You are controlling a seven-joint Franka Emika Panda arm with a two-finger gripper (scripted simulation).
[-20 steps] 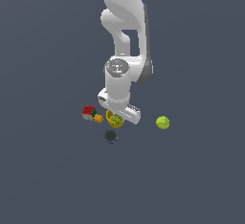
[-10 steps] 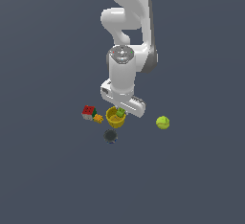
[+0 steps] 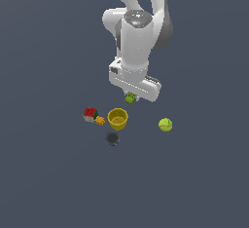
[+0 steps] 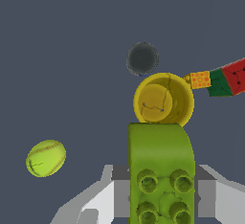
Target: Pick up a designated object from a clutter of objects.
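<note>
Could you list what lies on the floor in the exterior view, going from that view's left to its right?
Red-green-white cube → orange brick → yellow cup → yellow-green ball. The dark disc sits in front of the cup, overlapping its span, so I leave it unordered; the green block is up in the hand, not on the floor.

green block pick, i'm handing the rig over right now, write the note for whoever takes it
Hand: shut on the green block, lifted clear of the floor.
Rest of the clutter on the floor below: yellow cup, orange brick, red-green-white cube, dark disc, yellow-green ball off to the exterior view's right.
Done: the block is grasped and raised.
Left: probably just keep the grip and hold it up.
</note>
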